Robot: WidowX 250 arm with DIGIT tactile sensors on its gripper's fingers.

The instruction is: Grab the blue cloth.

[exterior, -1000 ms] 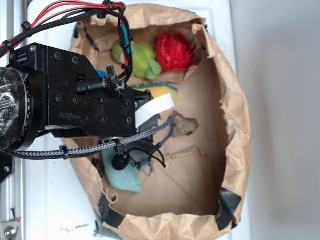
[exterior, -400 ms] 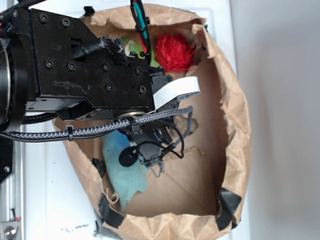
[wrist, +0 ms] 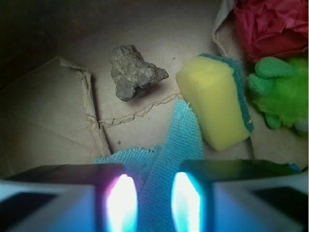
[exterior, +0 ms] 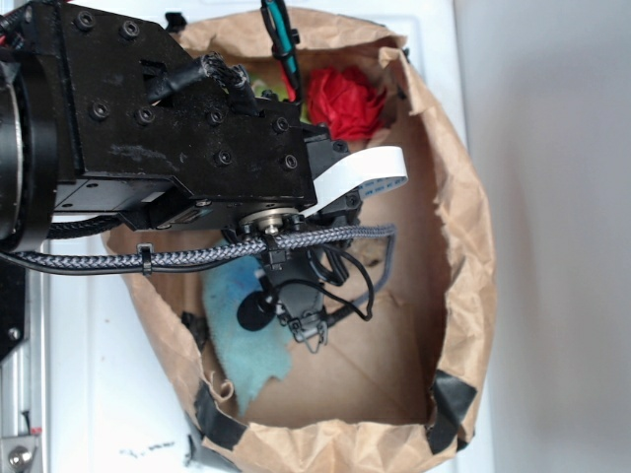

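Pincer [wrist: 154, 200] at the bottom of the wrist view, its two fingers [wrist: 120, 200] a narrow gap apart, with the blue cloth [wrist: 169, 159] lying beneath them. Cloth running up from the fingers toward the middle of the frame, its tip just beside the yellow sponge [wrist: 215, 104]. Grey rock [wrist: 133, 72] in the upper middle, apart from the cloth. Fingertips cut off by the bottom edge and washed out by glow. In the outside view, cloth [exterior: 246, 345] low and left inside the brown paper bag [exterior: 458, 227], partly hidden under the black arm [exterior: 158, 128].
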